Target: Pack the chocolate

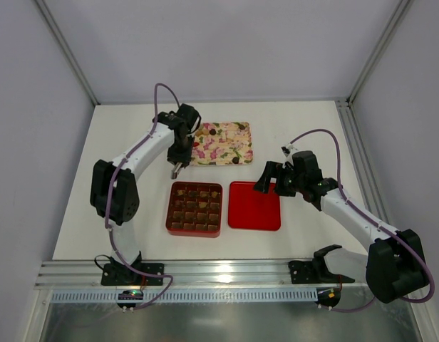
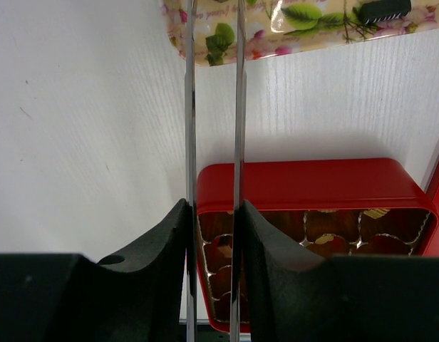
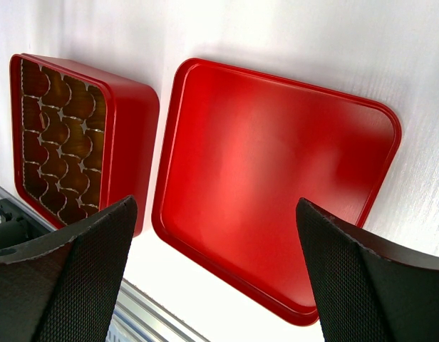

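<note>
OK, the box (image 1: 168, 217) cells on the desk (image 1: 276, 114) are mostly empty, with the tray (image 1: 237, 153) just behind. The left hand (image 1: 174, 171) hangs between tray and box, blades (image 2: 191, 107) close together. Its tips are cropped in the wrist view, so I can't tell if a piece is pinched.

Likely a tray-to-box run: centre over a free cell, drop straight, release low, avoid the wall.

The right hand (image 3: 214, 206) gapes wide, empty, over the lid (image 3: 276, 178).

Only the top view gives the full grid. The right wrist and top views show the lid's bare inside. Only the left wrist shows a dark ridged piece (image 2: 382, 10) on the tray.
</note>
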Tool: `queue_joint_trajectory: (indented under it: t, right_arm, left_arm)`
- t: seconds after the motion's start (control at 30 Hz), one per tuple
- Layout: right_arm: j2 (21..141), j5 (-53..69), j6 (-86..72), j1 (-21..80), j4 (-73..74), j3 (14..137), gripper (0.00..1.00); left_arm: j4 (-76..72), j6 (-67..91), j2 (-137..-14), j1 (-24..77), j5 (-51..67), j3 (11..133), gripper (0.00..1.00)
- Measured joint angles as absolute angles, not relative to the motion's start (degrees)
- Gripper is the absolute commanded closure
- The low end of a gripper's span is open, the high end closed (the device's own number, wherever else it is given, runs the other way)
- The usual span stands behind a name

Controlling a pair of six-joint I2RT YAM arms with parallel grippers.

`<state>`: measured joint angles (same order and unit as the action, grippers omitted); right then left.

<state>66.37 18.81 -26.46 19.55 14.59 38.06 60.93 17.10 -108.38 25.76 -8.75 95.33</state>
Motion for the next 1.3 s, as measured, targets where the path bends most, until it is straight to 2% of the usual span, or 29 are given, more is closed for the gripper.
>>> queue_joint_trajectory:
  t: [0.23, 0.83, 1.3]
  right_arm:
    - [66.3, 18.8, -26.5, 19.6, 14.6, 38.1, 0.08]
    - [66.2, 18.8, -26.5, 19.6, 14.6, 38.2, 0.08]
    - [66.3, 18.8, -27.2, 19.6, 14.4, 38.7, 0.08]
  left_arm:
    - [61.3, 17.1, -108.4, 25.8, -8.9, 95.7, 0.75]
    - [63.6, 17.2, -107.2, 25.8, -9.4, 101.0, 0.75]
    - [65.5, 18.2, -96.2, 28.6, -6.7, 98.5, 0.75]
